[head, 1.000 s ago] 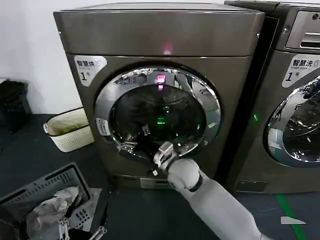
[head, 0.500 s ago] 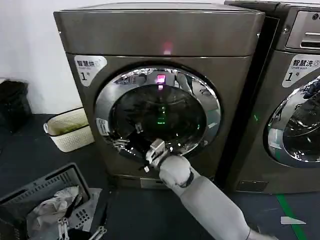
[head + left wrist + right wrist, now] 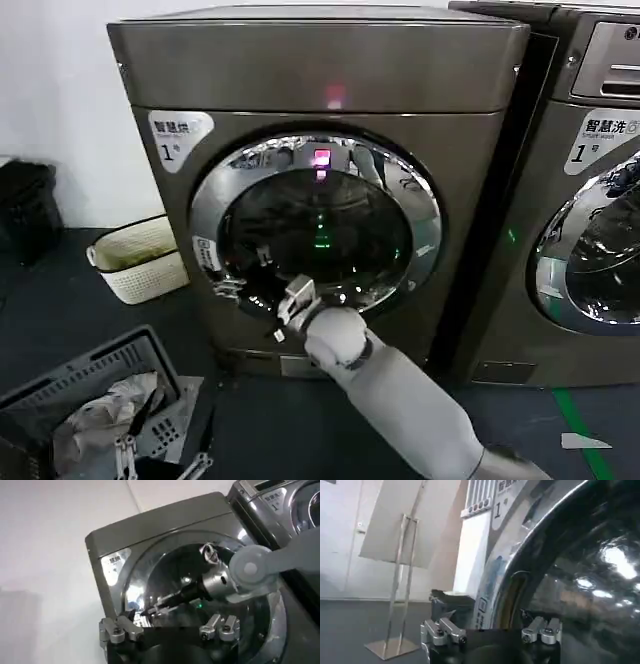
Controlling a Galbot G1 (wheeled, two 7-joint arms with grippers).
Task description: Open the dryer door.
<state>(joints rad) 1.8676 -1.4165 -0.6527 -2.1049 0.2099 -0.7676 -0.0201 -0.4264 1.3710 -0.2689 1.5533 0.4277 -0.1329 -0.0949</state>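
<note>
At the lower-left rim of the dryer door (image 3: 315, 225), right gripper (image 3: 283, 303) has slid left along the chrome ring from near bottom centre, closing on the handle edge, grip state can't tell, door still shut on the dryer (image 3: 320, 80).

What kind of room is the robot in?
Probably a laundry room. There is a big dryer with a round dryer door, a second machine beside it, and a basket of clothes on the floor.
</note>
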